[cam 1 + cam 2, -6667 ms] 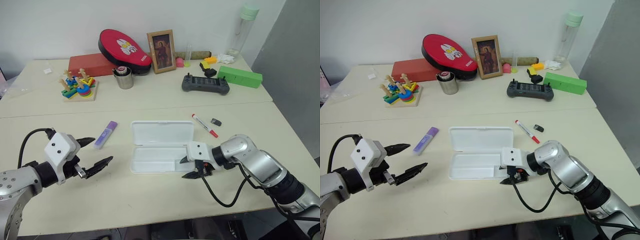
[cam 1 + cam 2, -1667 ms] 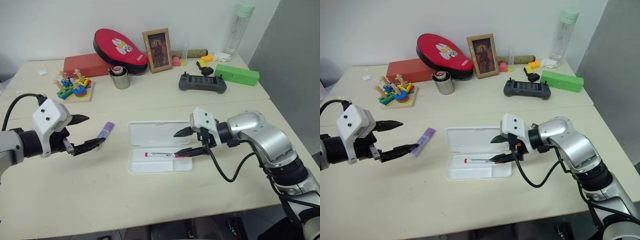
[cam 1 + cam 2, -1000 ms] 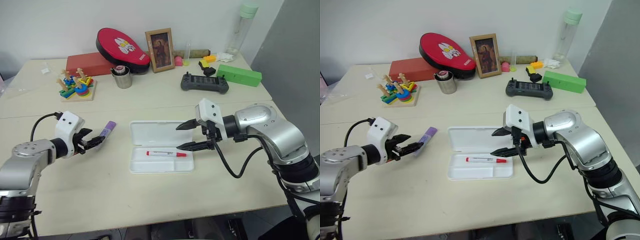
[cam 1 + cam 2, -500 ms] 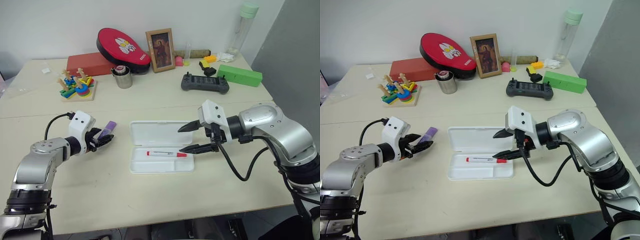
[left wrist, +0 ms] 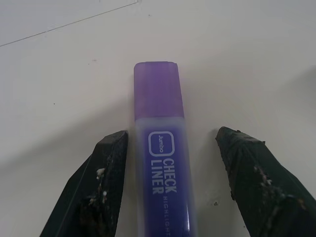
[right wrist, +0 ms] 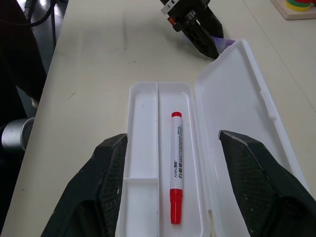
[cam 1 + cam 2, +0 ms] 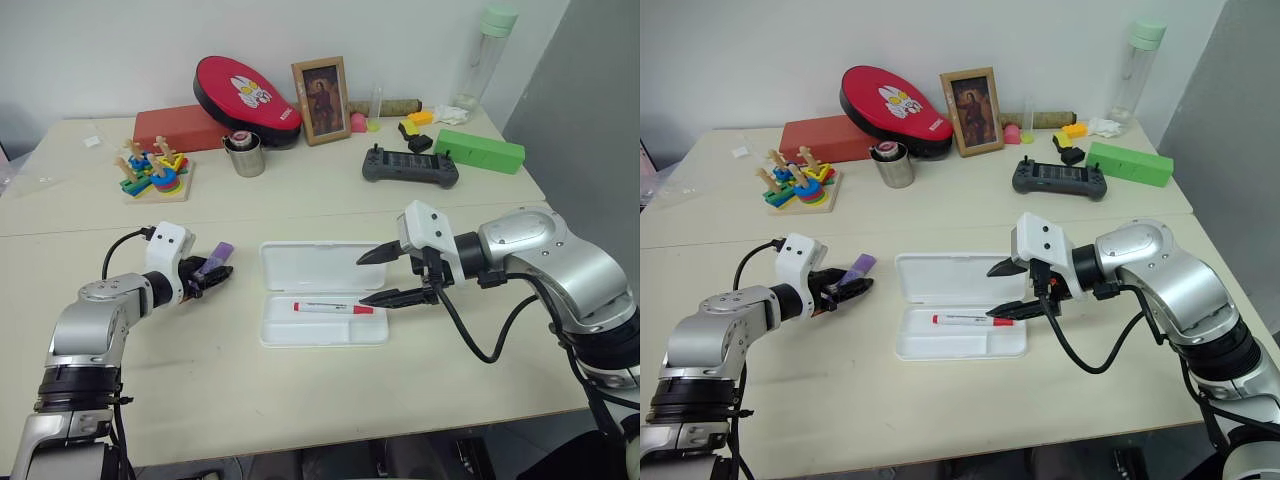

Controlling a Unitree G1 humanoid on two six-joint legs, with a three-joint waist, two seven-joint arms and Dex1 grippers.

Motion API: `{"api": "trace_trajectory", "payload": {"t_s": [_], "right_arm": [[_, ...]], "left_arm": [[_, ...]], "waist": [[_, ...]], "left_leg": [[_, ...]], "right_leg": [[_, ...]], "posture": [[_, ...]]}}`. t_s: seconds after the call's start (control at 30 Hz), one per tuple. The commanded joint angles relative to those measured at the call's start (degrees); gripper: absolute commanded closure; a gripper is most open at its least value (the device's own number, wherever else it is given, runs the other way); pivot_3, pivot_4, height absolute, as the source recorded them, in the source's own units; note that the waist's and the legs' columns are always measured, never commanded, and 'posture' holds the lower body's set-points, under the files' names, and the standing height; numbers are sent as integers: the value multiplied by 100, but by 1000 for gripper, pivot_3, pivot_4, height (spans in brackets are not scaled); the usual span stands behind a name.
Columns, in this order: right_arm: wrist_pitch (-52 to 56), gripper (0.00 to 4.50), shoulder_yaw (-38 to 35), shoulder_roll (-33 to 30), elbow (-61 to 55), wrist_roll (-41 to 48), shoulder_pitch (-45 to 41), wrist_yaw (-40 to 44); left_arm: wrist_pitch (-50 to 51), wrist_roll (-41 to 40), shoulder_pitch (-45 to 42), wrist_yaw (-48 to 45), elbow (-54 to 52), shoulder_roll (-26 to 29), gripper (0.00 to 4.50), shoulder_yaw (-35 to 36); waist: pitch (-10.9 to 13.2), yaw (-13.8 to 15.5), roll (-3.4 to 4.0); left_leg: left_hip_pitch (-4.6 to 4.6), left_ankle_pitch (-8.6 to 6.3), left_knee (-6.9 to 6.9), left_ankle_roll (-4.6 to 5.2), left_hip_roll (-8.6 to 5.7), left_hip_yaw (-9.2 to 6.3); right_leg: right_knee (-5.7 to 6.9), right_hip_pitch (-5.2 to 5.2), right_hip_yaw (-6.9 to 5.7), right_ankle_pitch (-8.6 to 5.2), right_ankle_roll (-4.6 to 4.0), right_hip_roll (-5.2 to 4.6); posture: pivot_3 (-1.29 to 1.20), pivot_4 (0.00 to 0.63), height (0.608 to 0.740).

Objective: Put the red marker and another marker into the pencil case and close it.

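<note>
The pencil case [image 7: 270, 335] lies open at the table's middle, its lid [image 7: 312, 264] flat on the far side. In its long compartment rests the red marker [image 7: 333, 308], clear too in the right wrist view [image 6: 176, 167]. My right gripper [image 7: 362, 279] hovers open over the case's right end, holding nothing. To the left of the case, the purple highlighter [image 7: 221, 255] lies on the table. My left gripper [image 7: 215, 277] is open, with one finger on each side of the highlighter [image 5: 160, 128]. One finger [image 5: 106, 182] is close against it and the other stands apart.
At the back stand a green box [image 7: 477, 151], a game controller [image 7: 410, 166], a photo frame [image 7: 321, 87], a red padded case [image 7: 247, 95], a metal cup [image 7: 246, 156], a stacking toy [image 7: 155, 172] and a bottle [image 7: 485, 50].
The red marker went from the table into the case. My left gripper has come forward and down onto the highlighter and now straddles it. The right gripper has risen.
</note>
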Motion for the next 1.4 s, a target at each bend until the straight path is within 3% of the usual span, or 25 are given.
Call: {"api": "trace_trajectory", "payload": {"t_s": [0.03, 0.17, 0.2, 0.47, 0.87, 1.0, 1.23, 1.4], "right_arm": [[-26, 1405, -121, -32, -211, 75, -39, -38], [-12, 1405, -117, -35, -209, 75, -47, -57], [-2, 1405, -121, -37, -214, 81, -48, -60], [12, 1405, -109, -39, -219, 140, -47, -109], [-16, 1405, -50, -71, -218, 116, -67, -113], [-27, 1405, -45, -93, -202, 96, -63, -119], [-350, 1405, 65, -359, -56, -217, 20, -23], [-431, 1405, 56, -476, -16, -331, 68, 57]], "left_arm": [[215, -17, -60, 2, 258, -49, 1454, 20], [207, 46, -63, -6, 362, -91, 1454, -33], [182, 62, -55, -13, 355, -82, 1813, -39], [-236, 443, 75, -32, 357, 113, 3257, -207], [-469, 675, 175, -17, 201, 217, 3291, -303], [-401, 598, 376, -264, -394, 479, 3291, -259], [-618, 503, 1627, -1531, -2292, 2154, 3291, 147], [-646, 28, 2199, -2369, -3242, 2652, 3291, 806]], "waist": [[0, 0, 0], [-1, -1, 2], [-1, -1, 2], [-1, -5, 2], [-1, -14, 3], [-1, -40, 2], [7, -95, -9], [9, -48, -7]], "left_leg": [[2, 0, 0, 0, 0, 0], [14, 0, 3, 0, 0, 0], [17, 0, 4, 0, 0, 0], [19, 0, 12, 0, 0, 0], [20, 0, 12, 0, 0, 0], [18, 0, 12, 0, 1, -1], [-2, 0, -6, 0, 0, 3], [-3, -1, -9, 0, 2, 7]], "right_leg": [[2, 2, 0, 0, 0, 0], [6, 15, -1, 0, 1, 0], [5, 19, -1, 0, 1, 0], [0, 27, 1, 2, 4, 0], [0, 27, 1, 2, 4, 0], [-2, 26, 2, 2, 5, 1], [-9, -3, 6, 1, 3, -3], [-10, -6, 4, -1, 0, -2]], "posture": [[0, 150, 740], [0, 150, 740], [0, 150, 740], [0, 150, 740], [0, 150, 740], [0, 150, 740], [0, 150, 740], [0, 150, 740]]}}
